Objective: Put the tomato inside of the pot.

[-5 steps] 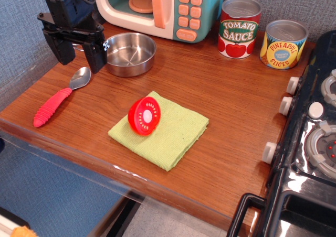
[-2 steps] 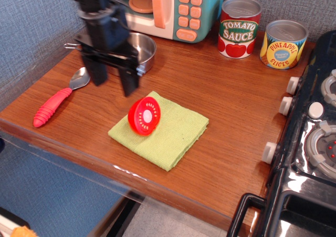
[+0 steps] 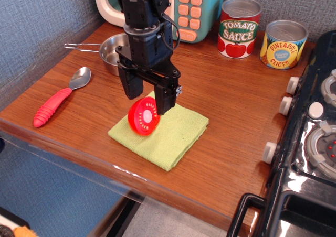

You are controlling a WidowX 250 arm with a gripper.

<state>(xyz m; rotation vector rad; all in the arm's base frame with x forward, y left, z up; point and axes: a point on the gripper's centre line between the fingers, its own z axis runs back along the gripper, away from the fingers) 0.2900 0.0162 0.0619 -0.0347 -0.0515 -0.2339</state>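
The tomato [image 3: 143, 117] is a bright red half, standing tilted on a green cloth [image 3: 160, 130] with its pale-centred cut face toward me. My gripper [image 3: 148, 99] hangs open just above and behind it, one finger at each side of its top edge, holding nothing. The pot [image 3: 111, 52], shiny steel with a thin wire handle [image 3: 81, 47], sits at the back left and is mostly hidden behind the arm.
A red-handled spoon [image 3: 56, 100] lies at the left. A toy microwave [image 3: 184, 9] stands at the back, with a Tomato Sauce can [image 3: 239, 27] and a Pineapple Slices can [image 3: 283, 44] to its right. A black toy stove [image 3: 310, 142] borders the right edge.
My gripper has moved from beside the pot at the back left, rightward and toward the front, to just above the tomato. It stayed open. The tomato and pot have not moved.
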